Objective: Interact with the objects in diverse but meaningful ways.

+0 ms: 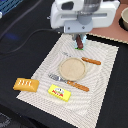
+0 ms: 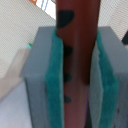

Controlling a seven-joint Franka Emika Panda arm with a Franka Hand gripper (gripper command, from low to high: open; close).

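— Black tabletop (image 1: 20,30) all round, with a pale striped mat (image 1: 102,70) laid across it.
— On the mat: round tan plate (image 1: 73,68) mid-mat, orange ridged bread block (image 1: 26,84) at the exterior view's left, flat yellow red-labelled box (image 1: 59,92) near the front edge.
— And the gripper (image 1: 80,42)?
— Above the mat's far edge, pinching a dark brown sausage (image 2: 76,50) upright between teal pads (image 2: 54,75).

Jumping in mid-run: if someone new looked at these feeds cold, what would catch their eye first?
Probably the gripper above the far end of the striped mat, shut on the dark brown sausage; in the wrist view it fills the frame between the teal pads. Next, the round tan plate mid-mat and the orange bread block at the exterior view's left.
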